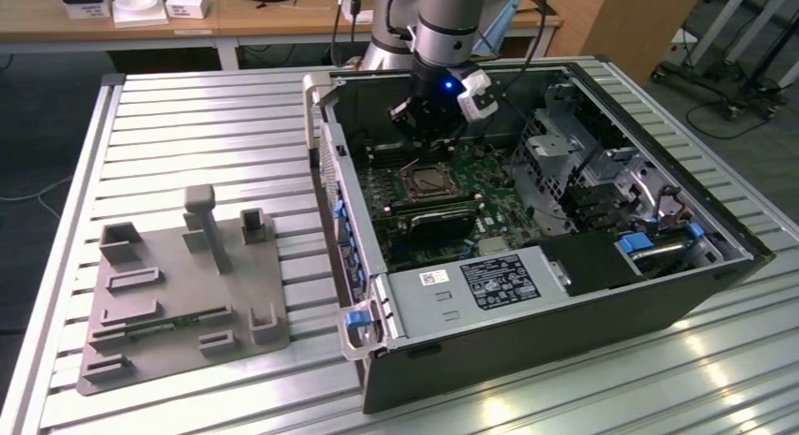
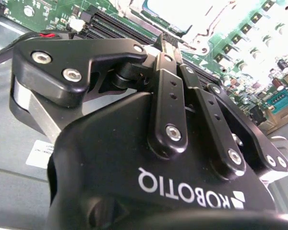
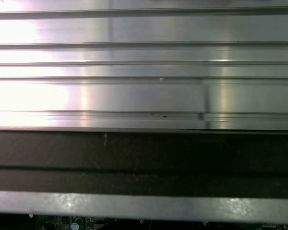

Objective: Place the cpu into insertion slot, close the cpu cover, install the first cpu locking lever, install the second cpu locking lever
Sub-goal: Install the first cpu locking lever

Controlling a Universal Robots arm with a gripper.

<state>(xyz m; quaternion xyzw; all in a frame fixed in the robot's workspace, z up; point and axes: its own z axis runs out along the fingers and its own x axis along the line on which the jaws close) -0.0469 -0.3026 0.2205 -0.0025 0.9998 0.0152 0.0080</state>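
The gripper (image 1: 425,117) hung just above the insertion slot (image 1: 426,181), positioned for socket work. Its fingers (image 2: 169,52) were clenched together; no held part was discernible.

End effector (image 2: 170,45) glossy black plastic; table (image 1: 200,126) ribbed brushed metal; circuit board (image 2: 240,52) green, shiny.

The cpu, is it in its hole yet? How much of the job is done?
A pale square, probably the cpu, looks seated in the insertion slot. The gripper hangs just beside the slot with its fingers together, holding nothing I can see. I cannot tell whether the cpu cover or the locking levers are closed.
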